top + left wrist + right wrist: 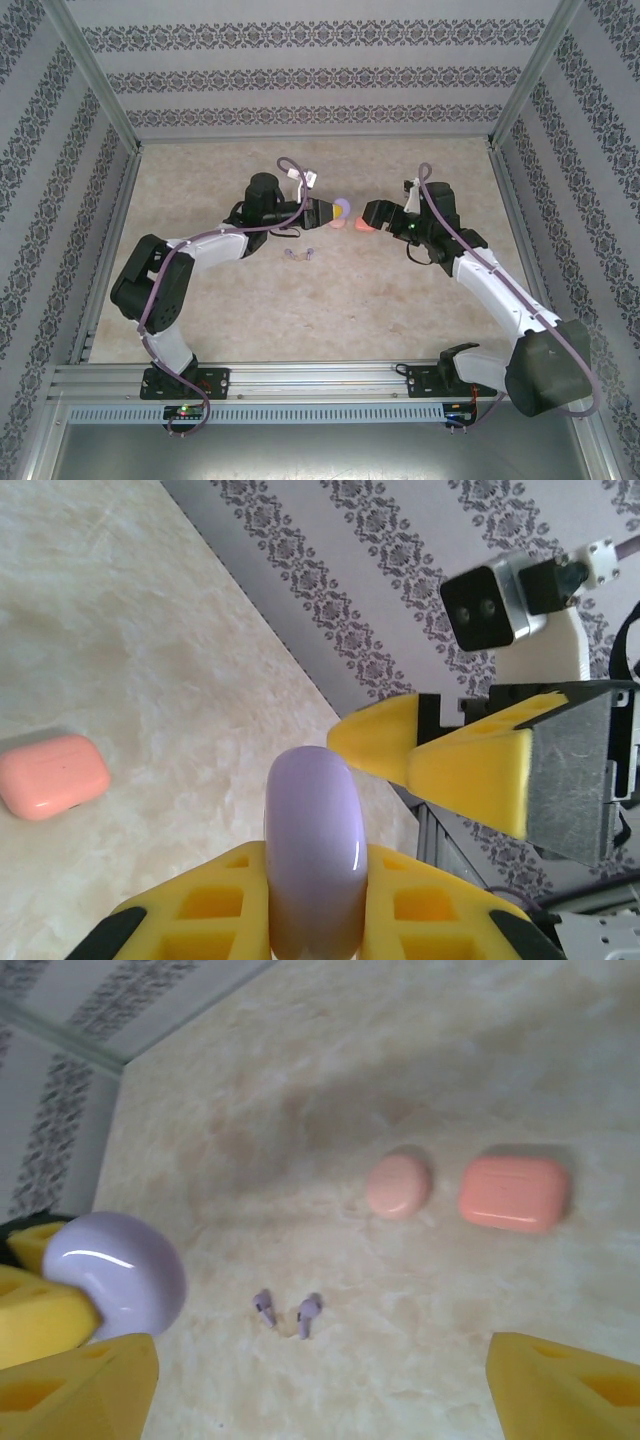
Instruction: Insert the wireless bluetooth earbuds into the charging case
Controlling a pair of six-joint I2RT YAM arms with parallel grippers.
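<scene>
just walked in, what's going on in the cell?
The left gripper is shut on a purple case, apparently lifted off the table. The right gripper is open close beside it, holding nothing. Two purple earbuds lie loose on the table, with a pink case and a coral case beyond them. Neither earbud has been picked up yet.

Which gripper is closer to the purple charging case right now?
Left. The left gripper is clamped on the purple charging case; the right gripper hangs open close beside it.
</scene>
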